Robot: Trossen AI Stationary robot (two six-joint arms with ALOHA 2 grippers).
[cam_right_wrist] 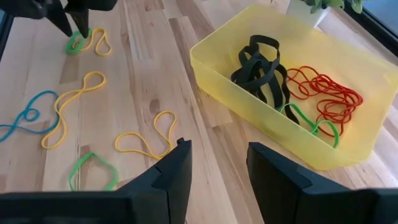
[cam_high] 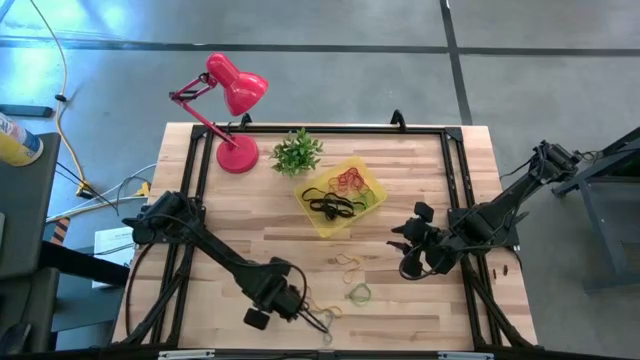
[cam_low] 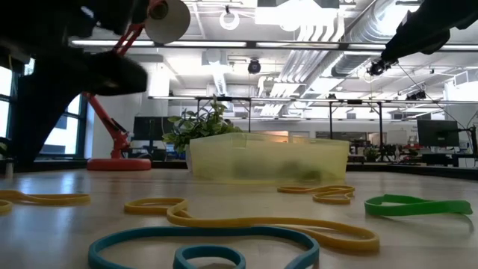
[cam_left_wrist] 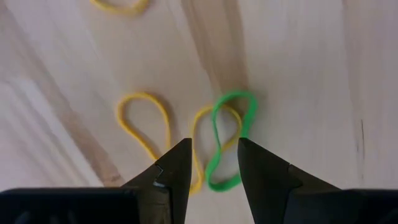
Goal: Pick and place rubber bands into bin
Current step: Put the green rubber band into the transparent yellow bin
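The yellow bin [cam_high: 341, 195] sat near the middle of the wooden table [cam_high: 420, 165], just in front of a small green plant [cam_high: 297, 151] and a red lamp [cam_high: 232, 100] at the far edge. Inside the bin [cam_right_wrist: 292, 81] the right wrist view showed a bundle of black bands [cam_right_wrist: 261, 68], a tangle of red bands [cam_right_wrist: 323, 90] and one green band [cam_right_wrist: 311, 121]; their exact number could not be told.

Loose on the table, that same view showed six bands: one blue [cam_right_wrist: 25, 118], three yellow [cam_right_wrist: 71, 109] and two green [cam_right_wrist: 92, 169]. The high view showed only a few of these, faintly, near the front edge.

The left tool [cam_left_wrist: 214, 165] hung low over the front edge, its fingers spread apart, holding nothing, with a green band [cam_left_wrist: 227, 140] lying across a yellow band [cam_left_wrist: 202, 146] between their tips and the yellow band's other end beside. The right tool [cam_right_wrist: 217, 168] stood spread and empty near the right edge, beside the bin.

Only the low view showed the room: an open office with ceiling ducts, lights and monitors behind the bin [cam_low: 269, 158].
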